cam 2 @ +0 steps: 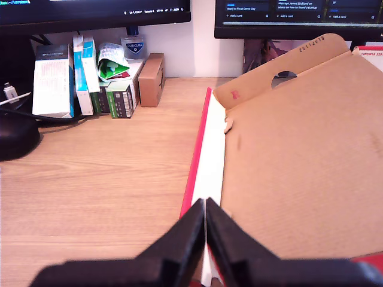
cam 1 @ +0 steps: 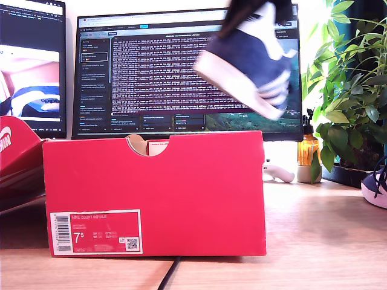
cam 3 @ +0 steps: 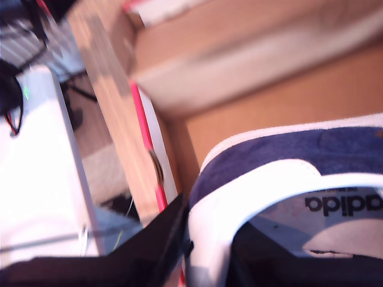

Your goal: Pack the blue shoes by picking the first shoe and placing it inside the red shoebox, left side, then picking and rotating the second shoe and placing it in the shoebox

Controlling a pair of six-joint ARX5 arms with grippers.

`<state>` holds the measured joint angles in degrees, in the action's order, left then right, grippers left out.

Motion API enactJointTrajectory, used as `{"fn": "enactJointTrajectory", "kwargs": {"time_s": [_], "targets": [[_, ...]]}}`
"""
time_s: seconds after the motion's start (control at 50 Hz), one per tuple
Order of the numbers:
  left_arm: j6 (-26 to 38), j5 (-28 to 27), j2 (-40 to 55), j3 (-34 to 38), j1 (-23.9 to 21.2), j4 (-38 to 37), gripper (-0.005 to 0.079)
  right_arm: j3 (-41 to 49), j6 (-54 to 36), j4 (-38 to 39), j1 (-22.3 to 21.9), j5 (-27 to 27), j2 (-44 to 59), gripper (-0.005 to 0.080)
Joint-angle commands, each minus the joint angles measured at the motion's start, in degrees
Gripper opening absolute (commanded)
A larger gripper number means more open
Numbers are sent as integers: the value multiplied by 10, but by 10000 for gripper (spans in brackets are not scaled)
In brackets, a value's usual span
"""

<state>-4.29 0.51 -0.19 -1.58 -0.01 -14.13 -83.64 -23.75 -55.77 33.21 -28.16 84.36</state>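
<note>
One blue shoe (cam 1: pixel 251 60) hangs tilted, sole toward the exterior view's left, above the right end of the red shoebox (cam 1: pixel 154 193). My second gripper (cam 1: pixel 257 11) (cam 3: pixel 200 239) is shut on this shoe's white-lined heel collar (cam 3: pixel 269 185), with the box's brown floor (cam 3: pixel 251 113) below it. The other blue shoe (cam 1: pixel 376 187) rests on the desk at the exterior view's right edge. My first gripper (cam 2: pixel 205 209) is shut, its tips over the shoebox's side wall (cam 2: pixel 210 149). Whether it pinches that wall I cannot tell. It does not show in the exterior view.
A red lid (cam 1: pixel 18 157) with a white logo leans at the exterior view's left. Monitors (cam 1: pixel 187 72) stand behind the box, with a plant (cam 1: pixel 351 90) and an orange bottle (cam 1: pixel 307 154) at the right. Small boxes (cam 2: pixel 90 78) and a dark object (cam 2: pixel 15 134) sit on the desk beside the shoebox.
</note>
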Motion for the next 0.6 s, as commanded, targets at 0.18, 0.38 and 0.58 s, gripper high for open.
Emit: {"fn": "enactJointTrajectory", "kwargs": {"time_s": [0.18,0.38,0.58], "targets": [[-2,-1,-5,21,-1,3,-11,-12,0,63,17,-12,26,-11],[-2,-1,-5,21,-1,3,-11,-26,0,73,18,-15,61,-11],[-2,-1,-5,21,-1,3,-11,-91,-7,57,21,-15,115,-11]]}}
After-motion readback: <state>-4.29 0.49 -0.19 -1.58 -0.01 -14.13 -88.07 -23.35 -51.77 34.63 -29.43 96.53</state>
